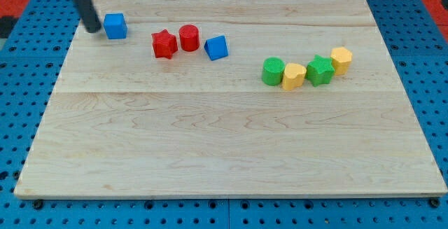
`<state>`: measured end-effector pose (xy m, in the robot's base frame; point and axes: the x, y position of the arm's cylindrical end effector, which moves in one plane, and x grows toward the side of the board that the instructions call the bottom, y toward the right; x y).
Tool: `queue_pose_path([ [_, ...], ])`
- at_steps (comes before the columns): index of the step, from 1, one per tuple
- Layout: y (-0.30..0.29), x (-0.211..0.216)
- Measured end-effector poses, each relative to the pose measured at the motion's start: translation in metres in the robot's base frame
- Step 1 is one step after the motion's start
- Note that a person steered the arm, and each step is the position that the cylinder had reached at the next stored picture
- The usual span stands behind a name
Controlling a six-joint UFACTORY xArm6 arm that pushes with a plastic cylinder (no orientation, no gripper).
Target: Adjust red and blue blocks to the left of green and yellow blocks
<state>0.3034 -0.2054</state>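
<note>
My tip (pixel 92 29) is down on the wooden board (pixel 224 145) in the upper left of the frame, just left of the blue cube (pixel 115 26). It's not touching the cube; gap is small but clear. It's a bare rod, no jaws, clamped on nothing.

Red/blue group sits across the upper left to upper middle:
- blue cube, farthest left, near the board's top-left corner
- red star (pixel 164 44), right of the cube and a bit lower, apart from it
- red cylinder (pixel 189 38), just right of the star, touching or nearly so
- second blue block (pixel 217 47), wedge-like, shape not fully clear, just right of the cylinder

Green/yellow group is right of centre, in a row rising toward the right, each touching or just beside the next:
- green cylinder (pixel 273 71)
- yellow heart-like block (pixel 293 76)
- green star (pixel 320 70)
- yellow block (pixel 341 59), roughly hexagonal, at the high end

The two groups are well apart, bare wood between them. All red and blue blocks lie left of every green and yellow one.
</note>
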Motion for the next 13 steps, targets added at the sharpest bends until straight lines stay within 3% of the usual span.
queue_pose_path([
  [1,0.051,-0.002],
  [2,0.011,-0.022],
  [3,0.053,-0.066],
  [5,0.197,0.026],
  [7,0.237,0.057],
  [9,0.172,0.069],
  [11,0.182,0.011],
  [12,0.156,0.0],
  [13,0.067,-0.013],
])
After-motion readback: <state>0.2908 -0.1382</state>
